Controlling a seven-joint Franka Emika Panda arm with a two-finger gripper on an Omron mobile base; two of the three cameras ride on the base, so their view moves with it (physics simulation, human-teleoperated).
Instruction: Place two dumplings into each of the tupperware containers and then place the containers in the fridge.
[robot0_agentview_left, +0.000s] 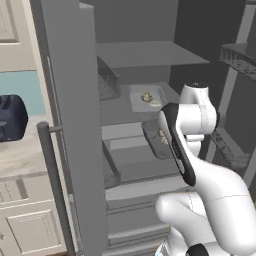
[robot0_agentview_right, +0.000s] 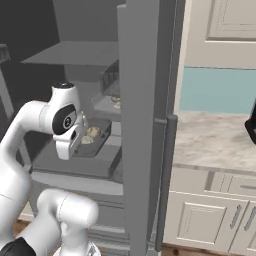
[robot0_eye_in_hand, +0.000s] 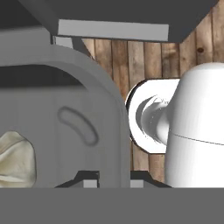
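Note:
The fridge (robot0_agentview_left: 70, 125) stands open, with grey shelves inside. One tupperware container (robot0_agentview_left: 145, 97) rests on a middle shelf at the back and holds pale tan dumplings (robot0_agentview_left: 147, 96). The second tupperware container (robot0_agentview_right: 96, 139) sits lower and nearer the front, over a drawer top, with two dumplings (robot0_agentview_right: 92, 132) in it. My gripper (robot0_agentview_right: 81, 143) is shut on its near wall. In the hand view the fingertips (robot0_eye_in_hand: 91, 178) straddle the container's rounded rim (robot0_eye_in_hand: 100, 87), with a dumpling (robot0_eye_in_hand: 15, 157) at the left. My arm hides part of this container in the left base view.
The open fridge door (robot0_agentview_right: 145, 125) with its long bar handle (robot0_agentview_right: 165, 185) stands close on the right of my arm. Door racks (robot0_agentview_left: 240, 60) hang on the other side. A dark toaster (robot0_agentview_left: 10, 117) sits on the marble counter (robot0_agentview_right: 220, 145). Wooden floor (robot0_eye_in_hand: 131, 57) lies below.

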